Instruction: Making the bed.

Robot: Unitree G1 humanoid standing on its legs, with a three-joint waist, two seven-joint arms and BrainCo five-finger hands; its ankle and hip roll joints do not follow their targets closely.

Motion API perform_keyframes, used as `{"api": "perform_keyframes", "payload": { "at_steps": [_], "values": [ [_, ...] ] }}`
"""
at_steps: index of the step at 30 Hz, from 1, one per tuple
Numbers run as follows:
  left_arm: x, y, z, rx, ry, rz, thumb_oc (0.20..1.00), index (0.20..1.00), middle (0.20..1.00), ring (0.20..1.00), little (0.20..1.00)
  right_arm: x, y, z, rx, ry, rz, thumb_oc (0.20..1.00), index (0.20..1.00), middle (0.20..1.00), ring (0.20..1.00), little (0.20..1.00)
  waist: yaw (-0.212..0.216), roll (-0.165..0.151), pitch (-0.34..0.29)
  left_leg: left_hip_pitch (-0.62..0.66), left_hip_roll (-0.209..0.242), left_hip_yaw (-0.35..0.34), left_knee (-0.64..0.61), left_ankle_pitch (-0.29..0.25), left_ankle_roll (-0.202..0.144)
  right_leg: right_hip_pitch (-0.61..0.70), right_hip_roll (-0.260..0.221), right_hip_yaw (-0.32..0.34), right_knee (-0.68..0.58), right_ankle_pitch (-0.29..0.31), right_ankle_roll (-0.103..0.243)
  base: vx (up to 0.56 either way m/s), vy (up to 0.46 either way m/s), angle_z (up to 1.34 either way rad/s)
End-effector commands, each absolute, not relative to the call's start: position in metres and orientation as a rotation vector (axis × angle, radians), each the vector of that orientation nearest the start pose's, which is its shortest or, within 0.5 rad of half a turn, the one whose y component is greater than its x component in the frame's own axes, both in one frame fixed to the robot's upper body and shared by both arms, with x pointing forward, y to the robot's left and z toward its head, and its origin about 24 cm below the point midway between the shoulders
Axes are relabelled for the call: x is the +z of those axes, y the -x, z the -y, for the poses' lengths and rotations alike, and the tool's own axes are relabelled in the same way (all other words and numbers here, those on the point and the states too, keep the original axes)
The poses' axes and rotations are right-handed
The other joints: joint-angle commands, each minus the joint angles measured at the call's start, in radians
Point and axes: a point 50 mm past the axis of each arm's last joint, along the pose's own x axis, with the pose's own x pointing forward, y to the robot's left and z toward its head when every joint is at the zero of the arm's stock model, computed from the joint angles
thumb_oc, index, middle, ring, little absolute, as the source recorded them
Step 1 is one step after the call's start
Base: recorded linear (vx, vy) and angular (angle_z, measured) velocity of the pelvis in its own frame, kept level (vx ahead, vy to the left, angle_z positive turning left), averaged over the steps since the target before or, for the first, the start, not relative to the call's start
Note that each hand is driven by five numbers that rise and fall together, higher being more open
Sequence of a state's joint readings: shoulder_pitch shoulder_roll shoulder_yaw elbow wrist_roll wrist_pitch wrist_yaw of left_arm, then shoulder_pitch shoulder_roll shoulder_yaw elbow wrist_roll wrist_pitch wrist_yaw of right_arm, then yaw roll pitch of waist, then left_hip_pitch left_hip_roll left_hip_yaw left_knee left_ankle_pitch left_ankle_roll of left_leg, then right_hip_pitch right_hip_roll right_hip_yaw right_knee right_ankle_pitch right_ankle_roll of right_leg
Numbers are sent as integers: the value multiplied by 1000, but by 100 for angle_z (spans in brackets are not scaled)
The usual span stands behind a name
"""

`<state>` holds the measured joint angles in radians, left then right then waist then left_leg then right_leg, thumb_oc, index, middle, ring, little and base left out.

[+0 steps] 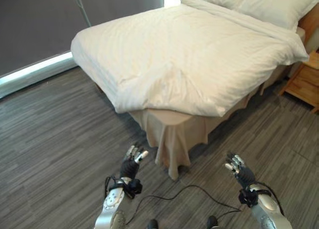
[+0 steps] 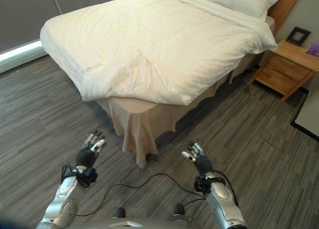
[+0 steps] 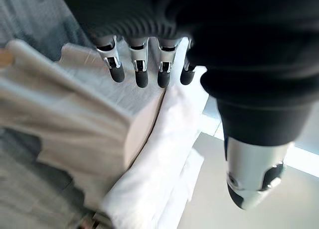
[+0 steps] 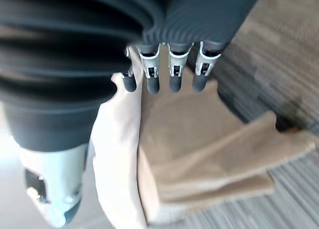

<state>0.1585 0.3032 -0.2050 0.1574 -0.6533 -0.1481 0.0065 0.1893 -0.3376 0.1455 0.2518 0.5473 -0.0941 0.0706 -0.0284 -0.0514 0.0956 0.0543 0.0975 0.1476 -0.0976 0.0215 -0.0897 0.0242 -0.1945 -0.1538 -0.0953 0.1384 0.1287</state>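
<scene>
One bed, one duvet, two pillows, one nightstand.

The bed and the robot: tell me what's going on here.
The robot stands at the foot corner of the bed, both arms raised over the floor. Its left hand and right hand are open and hold nothing, short of the bedding. The white duvet lies spread over the mattress, its corner folded back above the beige bed skirt. Pillows sit at the head.
</scene>
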Motion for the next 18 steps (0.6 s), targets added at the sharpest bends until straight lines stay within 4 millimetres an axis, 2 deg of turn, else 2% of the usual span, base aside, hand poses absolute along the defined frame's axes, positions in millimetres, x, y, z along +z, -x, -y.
{"api": "perform_keyframes", "payload": {
  "at_steps": [1, 2, 3, 4, 5, 7, 8, 10, 11, 12, 18],
  "values": [
    [9, -226, -183, -76, 322, -93, 1000, 1000, 1000, 1000, 1000, -21, -209, 213, 8, -173, -243, 1000, 1000, 1000, 1000, 1000, -12, 0, 24, 28, -61, -38, 29, -62, 97, -106, -81, -2, 242, 35, 90, -89, 158, -13],
    [9, -226, -183, -83, 308, -94, 1000, 1000, 1000, 1000, 1000, -22, -208, 212, 10, -169, -250, 1000, 1000, 1000, 1000, 1000, -19, 3, 39, 30, -66, -31, 26, -59, 100, -140, -85, 18, 288, 66, 101, -96, 166, -12],
    [9, -227, -184, -85, 285, -97, 1000, 1000, 1000, 1000, 1000, -23, -207, 210, 10, -172, -252, 1000, 1000, 1000, 1000, 1000, -29, 16, 51, 28, -62, -34, 25, -54, 103, -166, -63, 39, 331, 60, 96, -46, 217, -24],
    [7, -226, -189, -64, 268, -105, 1000, 1000, 1000, 1000, 1000, -26, -206, 203, 27, -214, -259, 1000, 1000, 1000, 1000, 1000, -43, 31, 53, 36, -61, -37, 18, -50, 106, -196, 23, 75, 346, -12, 68, -5, 161, -21],
    [7, -226, -189, -64, 268, -105, 1000, 1000, 1000, 1000, 1000, -26, -206, 203, 27, -214, -259, 1000, 1000, 1000, 1000, 1000, -43, 31, 54, 36, -61, -37, 18, -50, 105, -196, 23, 75, 346, -12, 68, 47, 127, -21],
    [6, -222, -197, -29, 264, -106, 1000, 1000, 1000, 1000, 1000, -28, -203, 199, 52, -216, -269, 1000, 1000, 1000, 1000, 1000, -34, 34, 47, 43, -64, -24, 14, -52, 108, -209, 55, 2, 324, -62, 35, 55, 47, -10],
    [4, -221, -201, -13, 264, -113, 1000, 1000, 1000, 1000, 1000, -29, -200, 199, 52, -211, -279, 1000, 1000, 1000, 1000, 1000, -25, 28, 39, 40, -72, -20, 15, -53, 104, -172, 43, -30, 270, -78, 25, 77, -8, -15],
    [-1, -218, -203, 9, 277, -130, 1000, 1000, 1000, 1000, 1000, -33, -199, 199, 57, -194, -302, 1000, 1000, 1000, 1000, 1000, -29, 18, 32, 33, -74, -30, 22, -52, 101, -124, 87, 43, 194, -101, 9, 71, -40, 2],
    [-1, -218, -203, 9, 277, -130, 1000, 1000, 1000, 1000, 1000, -33, -199, 199, 57, -194, -302, 1000, 1000, 1000, 1000, 1000, -28, 18, 32, 34, -74, -30, 22, -52, 101, -124, 87, 43, 194, -101, 9, 85, -48, 26],
    [0, -217, -205, 45, 312, -116, 1000, 1000, 1000, 1000, 1000, -28, -203, 199, 73, -178, -282, 1000, 1000, 1000, 1000, 1000, -8, 10, 22, 31, -74, -30, 24, -51, 97, -101, 91, 28, 161, -101, 2, 84, -41, 24],
    [-7, -209, -199, 19, 317, -159, 1000, 1000, 1000, 1000, 1000, -28, -199, 206, 53, -183, -289, 1000, 1000, 1000, 1000, 1000, -8, -1, 0, 46, -71, -39, 19, -57, 91, -46, 102, 9, 101, -105, -5, 98, -32, 0]
  ]
}}
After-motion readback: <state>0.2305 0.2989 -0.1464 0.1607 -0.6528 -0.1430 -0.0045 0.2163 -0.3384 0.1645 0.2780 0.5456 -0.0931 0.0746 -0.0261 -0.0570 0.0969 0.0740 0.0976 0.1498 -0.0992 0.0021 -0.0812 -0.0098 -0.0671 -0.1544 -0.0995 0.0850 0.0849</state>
